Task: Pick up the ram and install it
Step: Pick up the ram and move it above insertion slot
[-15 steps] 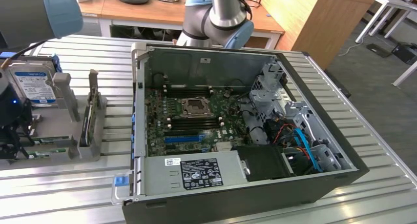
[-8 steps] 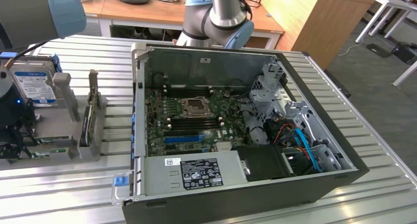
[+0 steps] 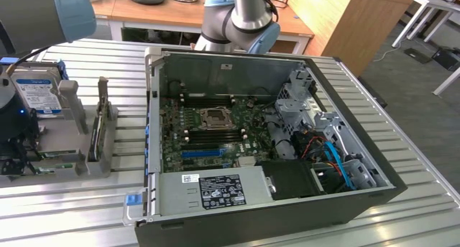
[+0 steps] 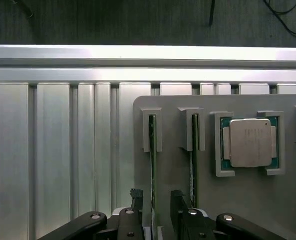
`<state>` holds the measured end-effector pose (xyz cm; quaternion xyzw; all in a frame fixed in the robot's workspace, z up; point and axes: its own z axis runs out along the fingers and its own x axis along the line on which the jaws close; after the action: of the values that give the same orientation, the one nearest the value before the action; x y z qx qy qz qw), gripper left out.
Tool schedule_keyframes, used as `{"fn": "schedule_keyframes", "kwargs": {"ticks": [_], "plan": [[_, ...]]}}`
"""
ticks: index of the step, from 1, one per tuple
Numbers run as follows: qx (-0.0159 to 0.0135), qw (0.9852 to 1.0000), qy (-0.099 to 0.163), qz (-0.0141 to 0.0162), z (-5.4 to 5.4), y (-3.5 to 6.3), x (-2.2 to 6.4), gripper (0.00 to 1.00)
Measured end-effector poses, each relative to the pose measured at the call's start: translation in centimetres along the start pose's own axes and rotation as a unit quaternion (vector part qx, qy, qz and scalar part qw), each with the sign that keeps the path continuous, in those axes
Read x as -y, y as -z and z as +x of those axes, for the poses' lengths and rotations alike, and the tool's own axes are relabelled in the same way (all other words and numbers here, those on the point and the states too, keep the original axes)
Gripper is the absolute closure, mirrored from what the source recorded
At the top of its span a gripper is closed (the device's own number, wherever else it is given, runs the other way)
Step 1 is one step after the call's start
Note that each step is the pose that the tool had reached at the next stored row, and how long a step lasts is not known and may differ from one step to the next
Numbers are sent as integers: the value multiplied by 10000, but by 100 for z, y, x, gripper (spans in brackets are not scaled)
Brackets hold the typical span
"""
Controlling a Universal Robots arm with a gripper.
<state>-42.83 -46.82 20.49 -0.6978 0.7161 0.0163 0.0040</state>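
1. The fixture (image 4: pixel 177 107) is a matte grey plate with raised, square-cornered pockets. One pocket holds a processor (image 4: pixel 250 142) with a dull metal lid on a green board.
2. The computer case (image 3: pixel 251 228) is black sheet metal and lies open. Inside are a green motherboard (image 3: pixel 208 134) and a grey power supply (image 3: pixel 215 190) with a black label.
3. The table (image 3: pixel 72 204) is ribbed aluminium profile with a bright sheen. In the exterior view the fixture stands at nine o'clock from the case and the arm (image 3: pixel 241 21) rises at twelve. Behind are a wooden desk (image 3: pixel 180 13) and grey floor (image 3: pixel 417 96).
4. The ram (image 4: pixel 151 160) stands on edge in a narrow slot of the fixture, showing as a thin dark green strip. A second stick (image 4: pixel 193 150) stands parallel in the next slot.
5. The gripper (image 4: pixel 156 197) is partly open, its black fingers (image 4: pixel 137 197) straddling the ram, one on each side, with a gap on each side.
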Motion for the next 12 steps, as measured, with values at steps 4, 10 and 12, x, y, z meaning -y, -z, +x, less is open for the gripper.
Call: {"fn": "schedule_keyframes", "kwargs": {"ticks": [4,10,12], "plan": [[0,10000,2,0,0,-1,23,64],[0,10000,1,0,-2,-1,81,64],[1,10000,1,0,-2,-2,100,64]]}}
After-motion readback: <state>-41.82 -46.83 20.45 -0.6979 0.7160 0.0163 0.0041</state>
